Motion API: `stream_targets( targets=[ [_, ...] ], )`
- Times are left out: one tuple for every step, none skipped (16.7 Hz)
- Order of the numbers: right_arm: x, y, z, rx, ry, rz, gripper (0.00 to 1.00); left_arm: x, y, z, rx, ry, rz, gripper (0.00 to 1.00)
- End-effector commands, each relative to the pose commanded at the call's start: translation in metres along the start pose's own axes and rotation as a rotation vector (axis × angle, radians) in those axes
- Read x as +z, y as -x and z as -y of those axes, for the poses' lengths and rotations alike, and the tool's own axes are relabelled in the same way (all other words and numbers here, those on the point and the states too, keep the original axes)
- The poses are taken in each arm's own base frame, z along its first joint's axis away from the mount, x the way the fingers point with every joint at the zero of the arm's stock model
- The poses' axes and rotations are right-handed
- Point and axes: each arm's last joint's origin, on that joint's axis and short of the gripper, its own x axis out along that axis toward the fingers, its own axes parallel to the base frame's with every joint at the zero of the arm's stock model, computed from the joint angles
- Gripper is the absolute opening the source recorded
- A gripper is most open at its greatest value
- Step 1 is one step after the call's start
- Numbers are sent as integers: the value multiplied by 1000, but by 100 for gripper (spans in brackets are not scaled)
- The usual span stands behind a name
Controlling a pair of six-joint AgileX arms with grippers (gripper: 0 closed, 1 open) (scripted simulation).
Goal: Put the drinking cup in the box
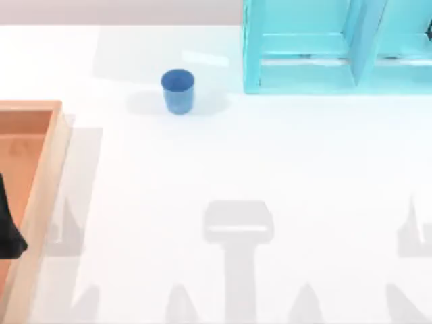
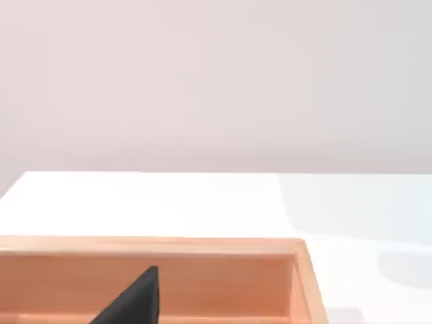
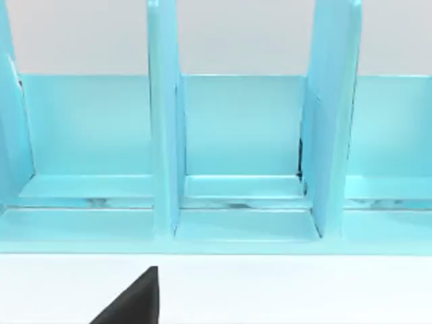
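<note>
A dark piece of my left arm's fingers (image 2: pixel 135 300) is sitting closest to the lens in the left wrist view, hanging over the orange-brown inside of the box (image 2: pixel 307 270). From above, the same dark shape (image 1: pixel 8 226) is showing at the far left edge, over the box (image 1: pixel 46 182). I cannot tell how far those fingers are standing apart, and I am seeing nothing in them.

The box is lying at the left side of the bench (image 1: pixel 223 162), with a light tan rim and a shallow floor; the part of the inside in view is holding nothing but my arm's shadow.

Moving rightward, the drinking cup (image 1: pixel 178 91) is standing upright on the bench, well apart from the box and toward the back. It is small, plain blue, round, slightly tapered toward the base, without a handle, its mouth open upward.

Farther right, a cyan shelf unit (image 1: pixel 337 47) is standing at the back right, its compartments separated by upright dividers. My right arm's fingers (image 3: pixel 135 300) are showing as a dark wedge over the bench in front of that shelf unit (image 3: pixel 243 155); whether they are spread or closed I cannot tell.
</note>
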Motion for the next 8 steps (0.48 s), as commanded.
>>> stream_targets(
  targets=[
    [0,0,0,0,0,0,100,0,0,0,0,0,0,100],
    [0,0,0,0,0,0,100,0,0,0,0,0,0,100],
    [0,0,0,0,0,0,100,1,0,0,-2,0,-7,100],
    [0,0,0,0,0,0,100,4,0,0,-5,0,-19,100],
    [0,0,0,0,0,0,100,8,-1,1,-10,1,-38,100],
    [0,0,0,0,0,0,100,14,-2,2,-16,3,-62,100],
    [0,0,0,0,0,0,100,23,-3,2,-23,6,-90,100],
    [0,0,0,0,0,0,100,33,-5,3,-31,10,-119,100]
  ],
)
